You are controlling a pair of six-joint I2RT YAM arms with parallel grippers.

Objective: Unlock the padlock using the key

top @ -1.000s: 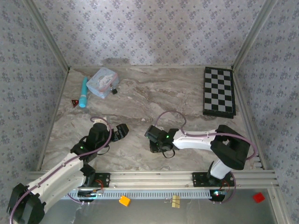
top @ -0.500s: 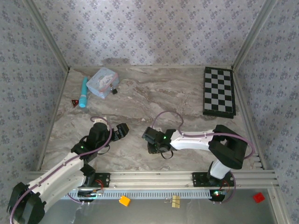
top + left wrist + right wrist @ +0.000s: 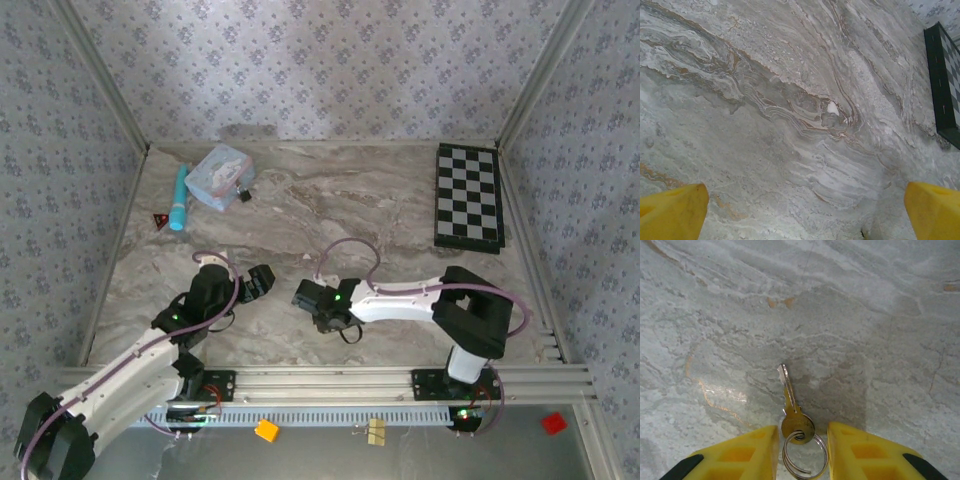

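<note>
The right gripper (image 3: 802, 432), half open astride the key (image 3: 797, 424), should close squarely on its head; the left gripper (image 3: 805, 187) gapes empty.

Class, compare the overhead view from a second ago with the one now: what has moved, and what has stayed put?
The right tool slid leftward across the table, toward the left tool. Its fingers straddle the key without visibly clamping it. No grasp or release shows. The left tool, padlock, tin and chessboard stayed put.
</note>
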